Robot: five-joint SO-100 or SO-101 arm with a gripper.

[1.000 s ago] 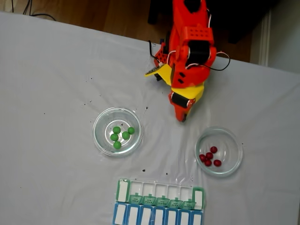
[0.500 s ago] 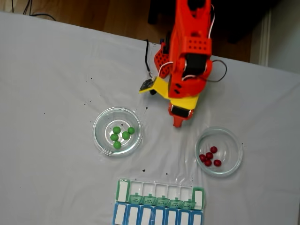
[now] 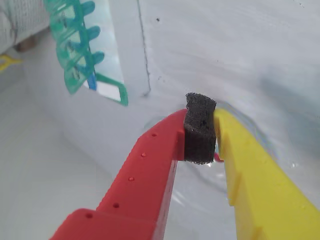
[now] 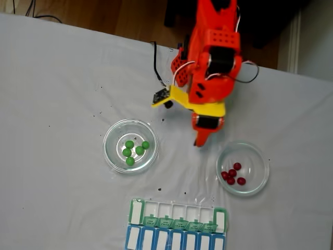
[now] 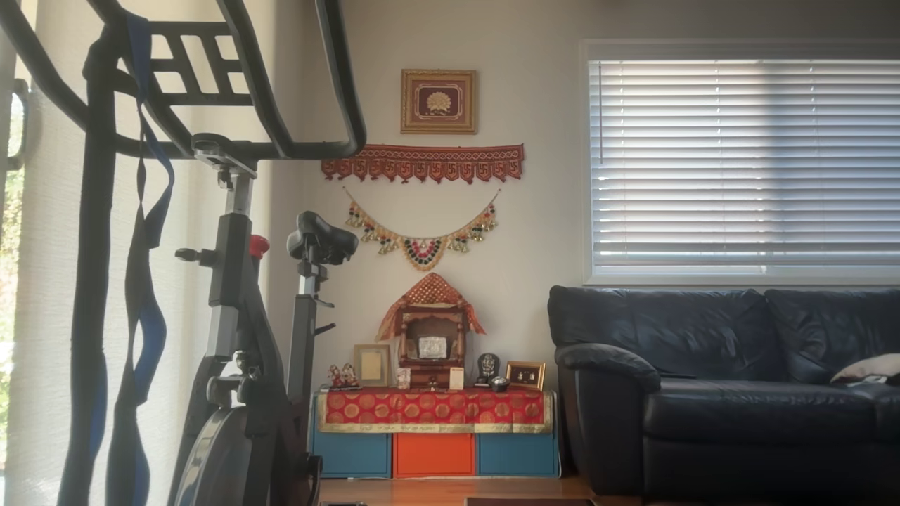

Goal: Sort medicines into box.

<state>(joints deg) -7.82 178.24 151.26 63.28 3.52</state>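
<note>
The medicines lie in two clear glass dishes in the fixed view. Several green balls (image 4: 134, 150) are in the left dish (image 4: 112, 156), and several dark red balls (image 4: 232, 174) are in the right dish (image 4: 258, 179). The box (image 4: 177, 212), with its green flap lids, sits at the table's near edge; the wrist view has it at the upper left (image 3: 75, 50). My gripper (image 4: 200, 140) hangs over bare cloth between the dishes, just up-left of the red-ball dish. Seen from the wrist, the gripper (image 3: 201, 127) is shut, its red and yellow fingers pressed on their own black foam pad, holding nothing.
A blue-lidded row (image 4: 174, 240) adjoins the box on its near side. White cloth (image 4: 62, 104) with small dark specks covers the table. The arm's base and cables (image 4: 208, 47) stand at the far edge. A curved glass rim (image 3: 250, 125) shows behind the fingertips.
The gripper tip has swung slightly forward and toward the red-ball dish, and the wrist has rotated. The balls, dishes and box have not moved.
</note>
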